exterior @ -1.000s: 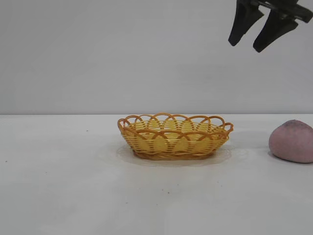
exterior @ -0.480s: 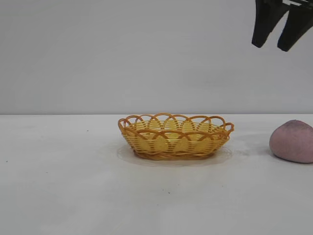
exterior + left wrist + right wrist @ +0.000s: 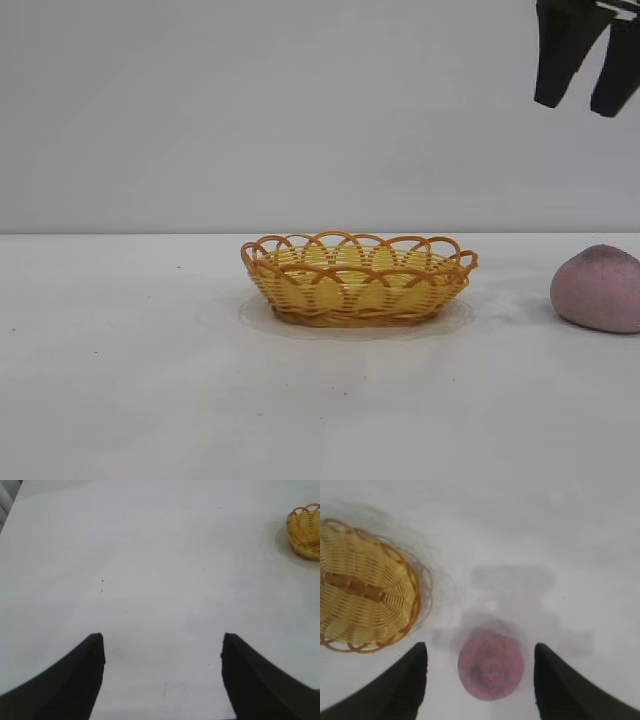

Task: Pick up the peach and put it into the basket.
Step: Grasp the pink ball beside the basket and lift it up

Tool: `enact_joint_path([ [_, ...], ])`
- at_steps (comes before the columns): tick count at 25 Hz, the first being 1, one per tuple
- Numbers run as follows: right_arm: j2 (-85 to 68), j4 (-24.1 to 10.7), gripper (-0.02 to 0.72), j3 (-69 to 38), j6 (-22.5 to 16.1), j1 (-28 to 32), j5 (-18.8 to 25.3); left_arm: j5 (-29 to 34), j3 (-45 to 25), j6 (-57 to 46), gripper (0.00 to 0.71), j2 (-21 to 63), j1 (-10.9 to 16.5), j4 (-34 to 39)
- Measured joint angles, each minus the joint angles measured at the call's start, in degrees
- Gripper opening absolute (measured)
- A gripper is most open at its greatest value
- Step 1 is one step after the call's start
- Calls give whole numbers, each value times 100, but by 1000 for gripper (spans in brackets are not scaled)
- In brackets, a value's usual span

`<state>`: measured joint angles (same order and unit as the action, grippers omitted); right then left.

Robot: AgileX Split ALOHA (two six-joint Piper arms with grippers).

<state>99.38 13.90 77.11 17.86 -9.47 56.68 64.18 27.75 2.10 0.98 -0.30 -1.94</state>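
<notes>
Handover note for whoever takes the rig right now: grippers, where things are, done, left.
Right gripper: open, empty, high above the peach, pointing down at it.
Left gripper: open, empty, over bare table, away from the work.
Peach: on the table, to the right of the basket, not touching it.
Basket: upright, nothing in it.
Done: nothing picked yet.
Left: lower onto the peach, grip, lift, carry over the basket, release.

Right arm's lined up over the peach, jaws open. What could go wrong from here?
1. The peach is round and smooth-looking; if the right gripper closes off-centre, it may squirt out or roll.
2. It sits near the exterior view's right edge, so a nudge could hide it.
3. The basket is shallow; a high drop might bounce out.
</notes>
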Motion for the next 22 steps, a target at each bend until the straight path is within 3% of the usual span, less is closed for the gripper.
enact_joint_path([
  [5, 73, -295, 451, 0, -652, 0, 257, 0, 0, 0, 480, 0, 0, 0],
  [8, 352, -353, 451, 0, -839, 0, 392, 0, 0, 0, 480, 0, 0, 0],
  [18, 1454, -308, 451, 3, -909, 0, 433, 0, 0, 0, 480, 0, 0, 0],
  [22, 1761, -199, 274, 13, -868, 0, 344, 0, 0, 10, 480, 0, 0, 0],
])
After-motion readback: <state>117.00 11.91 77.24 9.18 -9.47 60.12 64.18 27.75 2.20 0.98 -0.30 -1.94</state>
